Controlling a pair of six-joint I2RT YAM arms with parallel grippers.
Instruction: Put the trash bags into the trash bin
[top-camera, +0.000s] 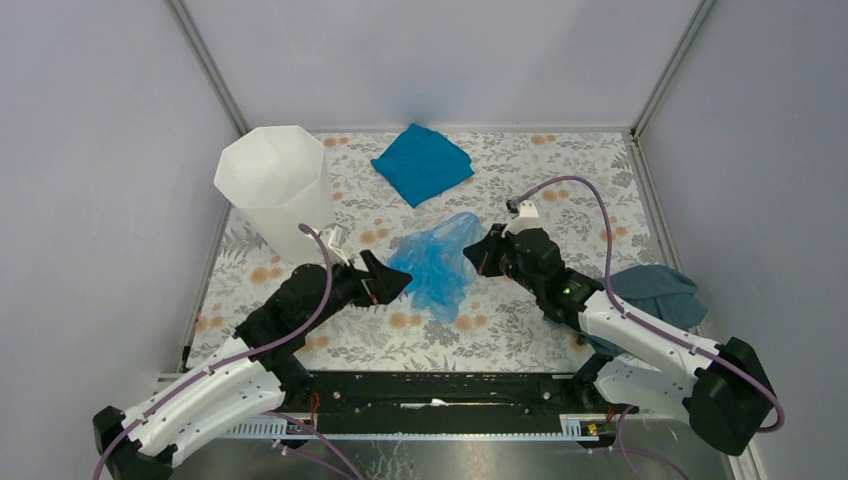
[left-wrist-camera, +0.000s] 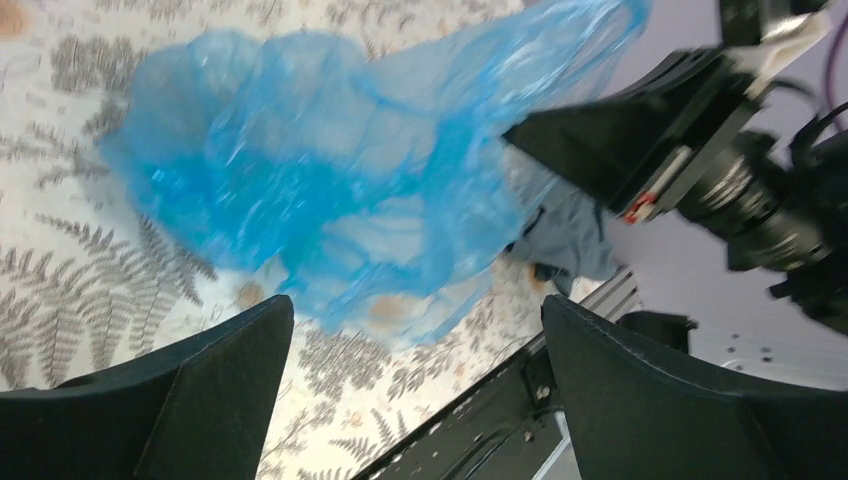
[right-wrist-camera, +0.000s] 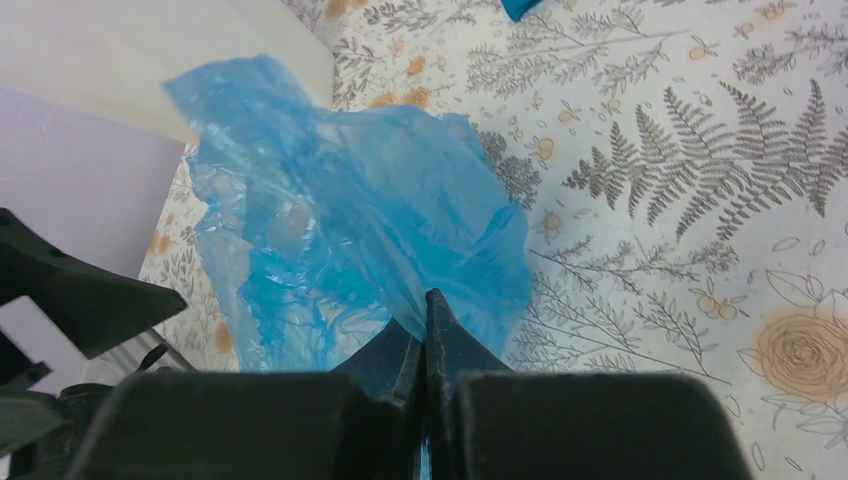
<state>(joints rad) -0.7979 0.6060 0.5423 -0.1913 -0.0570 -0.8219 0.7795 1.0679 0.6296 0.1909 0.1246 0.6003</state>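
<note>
The translucent light-blue trash bag (top-camera: 438, 262) hangs crumpled over the middle of the floral mat. My right gripper (top-camera: 472, 252) is shut on its right edge and holds it up; in the right wrist view the film (right-wrist-camera: 340, 230) runs into the closed fingertips (right-wrist-camera: 432, 312). My left gripper (top-camera: 403, 281) is open and empty, just left of the bag's lower part; in the left wrist view the bag (left-wrist-camera: 330, 170) lies ahead of the spread fingers (left-wrist-camera: 230, 360). The white faceted trash bin (top-camera: 276, 190) stands upright at the back left.
An opaque teal folded cloth (top-camera: 422, 162) lies at the back centre. A dull grey-blue cloth (top-camera: 658, 292) lies at the right, beside my right arm. The black rail (top-camera: 440, 390) runs along the near edge. Grey walls enclose the mat.
</note>
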